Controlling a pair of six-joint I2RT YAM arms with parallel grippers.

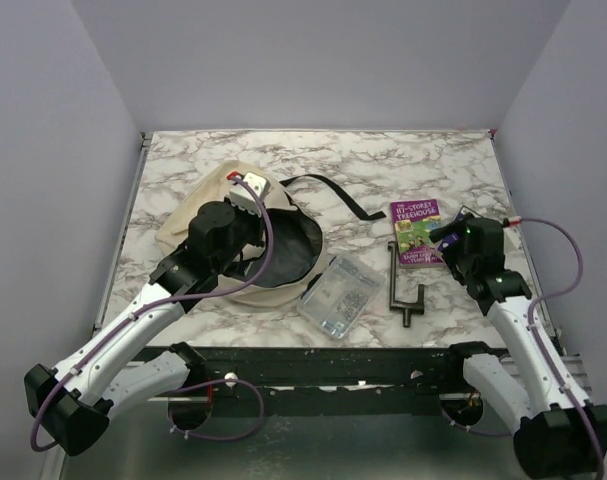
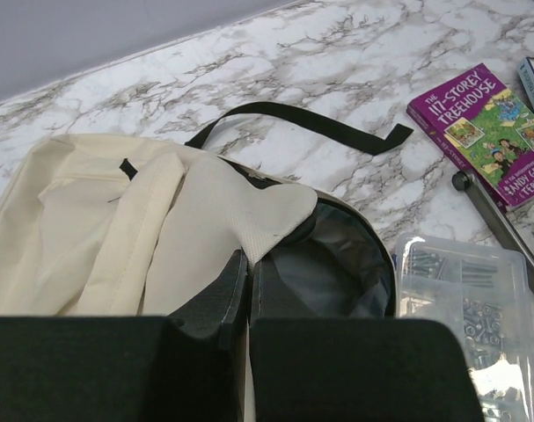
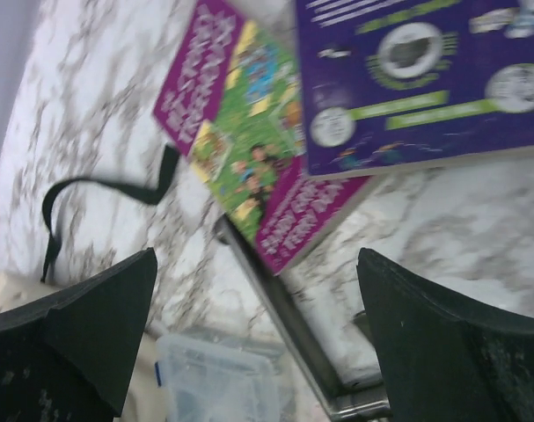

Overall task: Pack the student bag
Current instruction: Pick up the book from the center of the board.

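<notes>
The student bag [image 1: 188, 215] is a cream fabric backpack lying at the left of the marble table, its dark-lined mouth [image 1: 283, 255] facing right. My left gripper [image 1: 249, 200] is shut on the cream rim of that mouth and holds it up. In the left wrist view the fingers [image 2: 236, 294] pinch the fabric, and the grey lining [image 2: 337, 264] shows beyond them. My right gripper [image 1: 445, 237] hangs open over the table by the books. In the right wrist view nothing lies between its fingers [image 3: 99, 325].
A purple Treehouse book [image 1: 418, 230] lies right of centre, with a second dark book [image 3: 416, 79] beside it. A black metal tool [image 1: 403, 285] and a clear plastic box of small parts [image 1: 338, 295] lie near the front edge. The bag's black strap [image 1: 328, 195] trails behind.
</notes>
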